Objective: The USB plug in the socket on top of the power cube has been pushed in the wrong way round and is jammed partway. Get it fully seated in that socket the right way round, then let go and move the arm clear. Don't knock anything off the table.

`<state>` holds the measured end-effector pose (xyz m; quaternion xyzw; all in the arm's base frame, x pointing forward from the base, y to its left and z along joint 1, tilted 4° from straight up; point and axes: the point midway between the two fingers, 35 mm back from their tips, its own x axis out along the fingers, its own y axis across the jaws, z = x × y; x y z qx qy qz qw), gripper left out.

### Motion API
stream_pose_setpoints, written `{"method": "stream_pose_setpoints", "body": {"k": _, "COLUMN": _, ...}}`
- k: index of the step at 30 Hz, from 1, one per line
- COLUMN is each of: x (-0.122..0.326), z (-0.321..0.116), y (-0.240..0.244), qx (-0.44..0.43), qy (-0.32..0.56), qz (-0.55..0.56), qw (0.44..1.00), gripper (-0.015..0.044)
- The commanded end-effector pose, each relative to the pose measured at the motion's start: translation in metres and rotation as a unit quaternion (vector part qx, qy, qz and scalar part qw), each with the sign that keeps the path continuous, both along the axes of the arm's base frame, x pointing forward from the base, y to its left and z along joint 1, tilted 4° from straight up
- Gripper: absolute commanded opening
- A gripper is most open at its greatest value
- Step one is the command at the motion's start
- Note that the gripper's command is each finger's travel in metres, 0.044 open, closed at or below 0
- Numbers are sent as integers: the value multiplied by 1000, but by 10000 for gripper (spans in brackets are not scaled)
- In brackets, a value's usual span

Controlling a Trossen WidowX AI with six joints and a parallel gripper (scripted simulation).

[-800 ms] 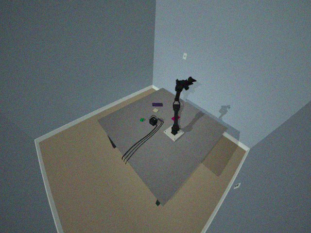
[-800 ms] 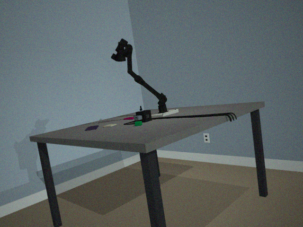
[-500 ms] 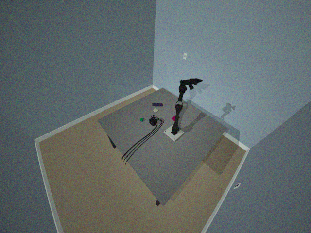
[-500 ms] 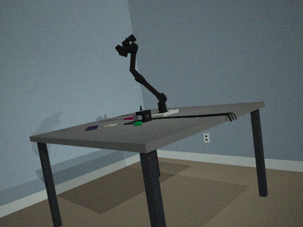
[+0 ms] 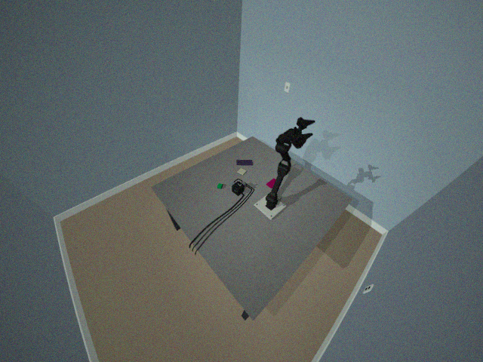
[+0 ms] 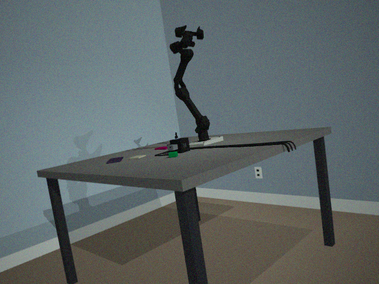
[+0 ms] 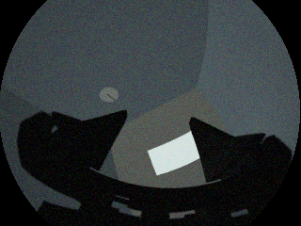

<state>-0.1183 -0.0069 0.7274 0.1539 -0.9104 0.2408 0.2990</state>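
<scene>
The black power cube (image 5: 238,188) (image 6: 184,144) sits on the table (image 5: 253,265) (image 6: 147,170). A small dark upright piece (image 6: 176,135) stands above the cube's top in the exterior view, probably the USB plug. Its way round and depth are too small to tell. A grey block (image 6: 172,147) is at the cube's side. My gripper (image 5: 312,127) (image 6: 192,28) (image 7: 158,117) is open and empty, raised high above the table and far from the cube. The wrist view shows only walls, a round disc, ceiling and a white patch between and around the fingers, with no cube or plug.
Black cables (image 5: 218,222) (image 6: 232,146) run from the cube over the table edge. Near the cube are a green block (image 5: 220,185) (image 6: 173,154), a cream pad (image 5: 241,171) (image 6: 137,157), a purple bar (image 5: 244,162) (image 6: 114,160) and a magenta piece (image 5: 271,183) (image 6: 160,148).
</scene>
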Motion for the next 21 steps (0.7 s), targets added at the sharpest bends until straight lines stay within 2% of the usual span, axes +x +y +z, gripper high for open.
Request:
{"method": "stream_pose_setpoints", "body": {"k": 1, "x": 6, "z": -1, "y": 73, "qx": -88, "qy": 25, "qz": -71, "qw": 993, "gripper": 440}}
{"method": "stream_pose_setpoints", "body": {"k": 6, "x": 41, "z": -13, "y": 167, "qx": -224, "qy": 87, "qz": -163, "qw": 957, "gripper": 440}}
{"method": "stream_pose_setpoints", "body": {"k": 11, "x": 96, "z": -42, "y": 244, "qx": -343, "qy": 153, "qz": -239, "qw": 896, "gripper": 440}}
{"method": "stream_pose_setpoints", "body": {"k": 16, "x": 162, "z": -87, "y": 304, "qx": -441, "qy": 213, "qz": -322, "qw": 810, "gripper": 440}}
{"method": "stream_pose_setpoints", "body": {"k": 21, "x": 236, "z": -145, "y": 339, "qx": -524, "qy": 270, "qz": -398, "qw": 703, "gripper": 440}}
